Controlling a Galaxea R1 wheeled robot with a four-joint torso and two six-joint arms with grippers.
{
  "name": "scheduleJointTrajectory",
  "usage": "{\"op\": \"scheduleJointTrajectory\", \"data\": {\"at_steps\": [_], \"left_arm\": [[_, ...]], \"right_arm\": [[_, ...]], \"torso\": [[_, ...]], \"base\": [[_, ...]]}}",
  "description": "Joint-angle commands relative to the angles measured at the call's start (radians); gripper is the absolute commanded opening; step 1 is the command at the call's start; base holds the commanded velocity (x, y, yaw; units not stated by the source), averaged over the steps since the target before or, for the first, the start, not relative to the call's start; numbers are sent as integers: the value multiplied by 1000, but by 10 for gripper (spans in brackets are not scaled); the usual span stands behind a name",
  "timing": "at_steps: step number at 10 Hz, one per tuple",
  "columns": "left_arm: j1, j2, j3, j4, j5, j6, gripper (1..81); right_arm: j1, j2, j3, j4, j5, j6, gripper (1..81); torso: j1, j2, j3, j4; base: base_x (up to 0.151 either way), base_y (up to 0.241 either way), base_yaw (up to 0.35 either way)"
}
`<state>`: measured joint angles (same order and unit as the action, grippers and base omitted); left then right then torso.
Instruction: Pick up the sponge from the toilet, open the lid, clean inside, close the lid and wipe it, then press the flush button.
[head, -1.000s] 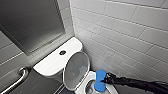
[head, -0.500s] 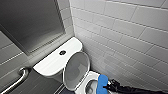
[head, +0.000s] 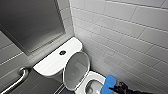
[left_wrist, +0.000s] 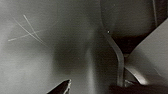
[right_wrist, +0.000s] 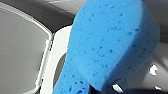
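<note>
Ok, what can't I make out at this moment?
- Inside of the toilet: head view, cut off by the bottom edge and partly covered by the sponge.
- Left wrist view: blurred grey surfaces, nothing identifiable.
- Button on the tank: head view, too small for detail.
- Right wrist view: the sponge blocks most of the toilet.

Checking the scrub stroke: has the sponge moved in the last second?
Yes: the sponge slid slightly away from the raised lid, toward the tiled wall.
</note>
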<state>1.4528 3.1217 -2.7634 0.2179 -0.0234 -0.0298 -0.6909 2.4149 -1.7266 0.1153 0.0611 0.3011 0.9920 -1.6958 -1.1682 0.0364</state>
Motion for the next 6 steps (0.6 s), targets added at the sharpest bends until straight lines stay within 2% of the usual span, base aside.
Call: {"op": "scheduleJointTrajectory", "data": {"at_steps": [1,3,6], "left_arm": [[18,6,4,3,79,2,811],[19,6,4,3,79,2,811],[19,8,5,3,79,2,811]], "right_arm": [[-5,-66,75,23,71,1,10],[-37,-75,78,23,88,1,10],[-88,-133,162,21,144,0,10]], "torso": [[0,0,0,0],[0,0,0,0],[0,0,0,0]], "base": [[0,0,0],[0,0,0],[0,0,0]]}}
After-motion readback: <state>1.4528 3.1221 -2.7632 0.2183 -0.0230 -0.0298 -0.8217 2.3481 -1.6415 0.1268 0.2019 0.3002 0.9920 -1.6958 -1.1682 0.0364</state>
